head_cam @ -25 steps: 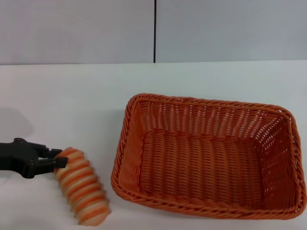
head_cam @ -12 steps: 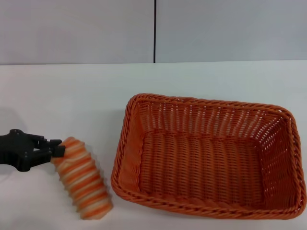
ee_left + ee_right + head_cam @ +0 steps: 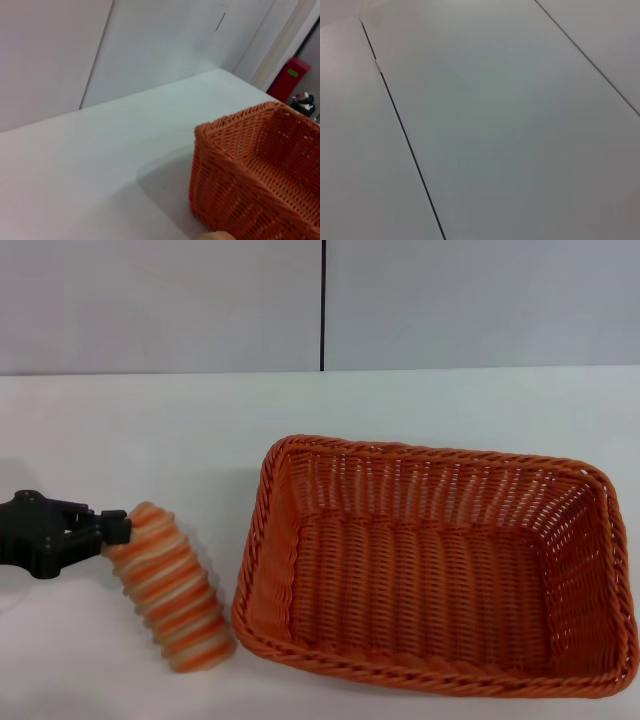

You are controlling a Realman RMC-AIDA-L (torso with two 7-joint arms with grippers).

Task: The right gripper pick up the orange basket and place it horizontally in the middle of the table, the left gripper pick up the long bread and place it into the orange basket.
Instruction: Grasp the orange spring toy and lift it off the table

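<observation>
The long bread (image 3: 170, 585), ridged in orange and cream stripes, lies aslant at the front left of the white table (image 3: 150, 430). My left gripper (image 3: 115, 530) reaches in from the left edge of the head view and is shut on the loaf's upper end. The orange basket (image 3: 262, 500) stands empty just right of the bread, its long side running across the table. In the left wrist view one corner of the basket (image 3: 250, 165) fills the lower right, with a sliver of the bread (image 3: 215, 236) at the bottom edge. The right gripper is out of view.
A grey panelled wall (image 3: 200, 300) with a dark vertical seam rises behind the table. The right wrist view holds only grey wall panels (image 3: 495, 125). A red object (image 3: 290, 77) stands far off beyond the table in the left wrist view.
The left gripper has risen and drawn a little to the left, taking the bread with it. The loaf's free end now sits higher in the head view.
</observation>
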